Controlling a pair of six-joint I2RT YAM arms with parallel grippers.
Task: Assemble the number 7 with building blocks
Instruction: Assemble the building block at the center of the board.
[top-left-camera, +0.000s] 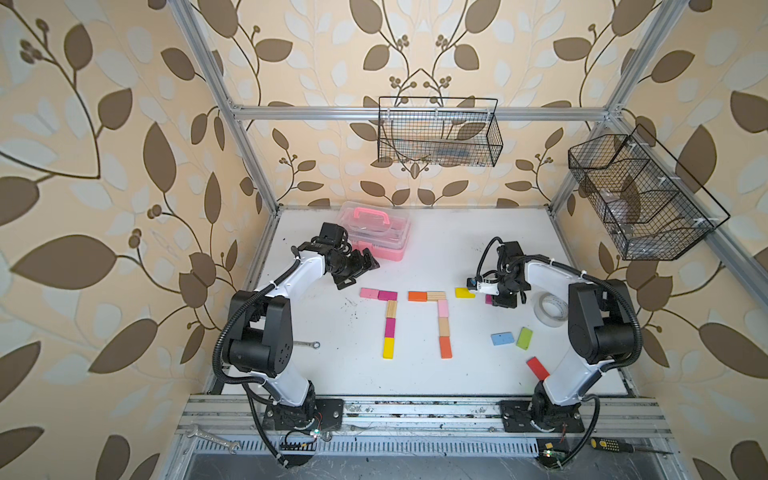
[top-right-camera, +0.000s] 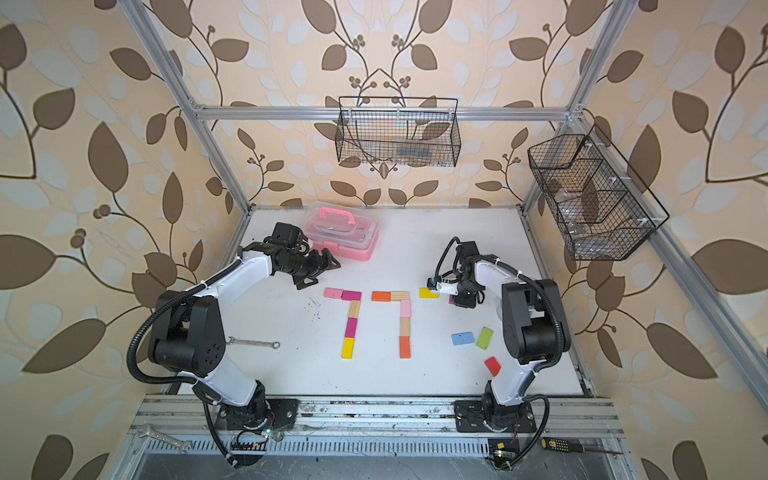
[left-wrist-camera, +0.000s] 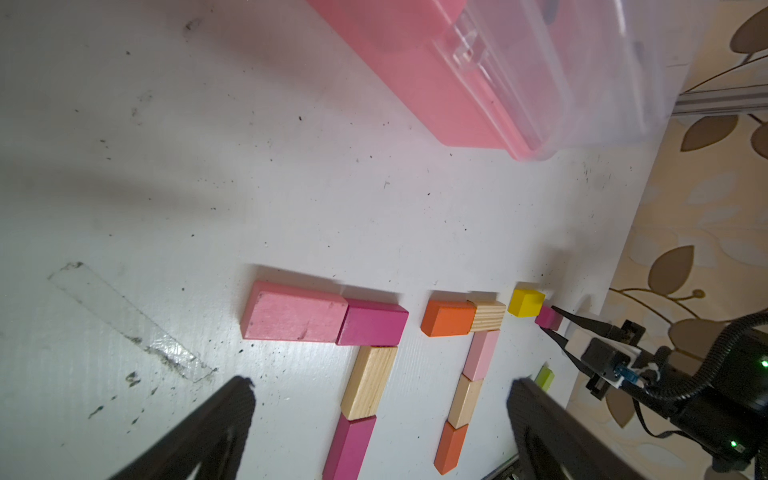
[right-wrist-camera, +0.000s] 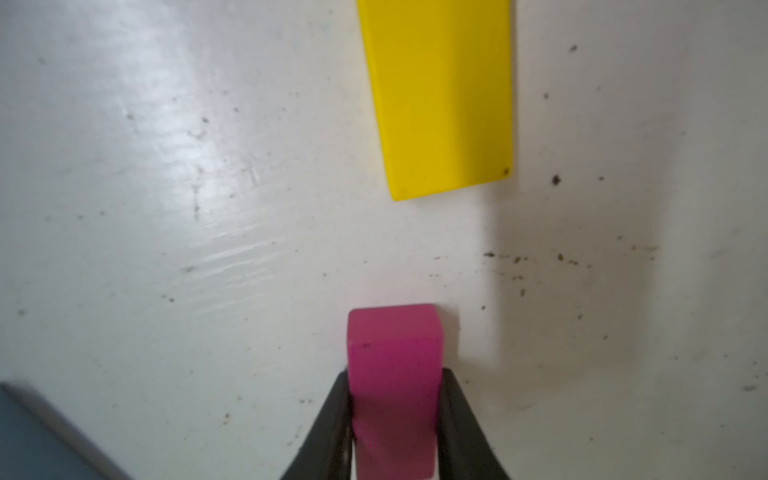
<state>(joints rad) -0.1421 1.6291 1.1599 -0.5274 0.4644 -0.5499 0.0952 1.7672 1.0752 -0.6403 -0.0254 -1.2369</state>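
Two figures of the number 7 lie side by side in both top views, one (top-left-camera: 389, 316) with a pink-and-magenta bar, the other (top-left-camera: 443, 320) with an orange-and-wood bar. Right of them a yellow block (top-left-camera: 464, 292) lies flat. My right gripper (right-wrist-camera: 395, 378) is shut on a magenta block (right-wrist-camera: 392, 345) just right of the yellow block (right-wrist-camera: 440, 95), low over the table (top-left-camera: 415, 257). Blue (top-left-camera: 502, 338), green (top-left-camera: 524, 338) and red (top-left-camera: 537, 368) building blocks lie loose near the right arm. My left gripper (top-left-camera: 360, 275) hangs open and holds nothing, behind the left figure (left-wrist-camera: 365, 382).
A pink clear-lidded case (top-left-camera: 376, 232) stands at the back left, close to the left gripper. A roll of tape (top-left-camera: 551, 309) lies by the right arm and a wrench (top-left-camera: 305, 344) by the left arm. Wire baskets (top-left-camera: 440, 133) hang on the back and right frame.
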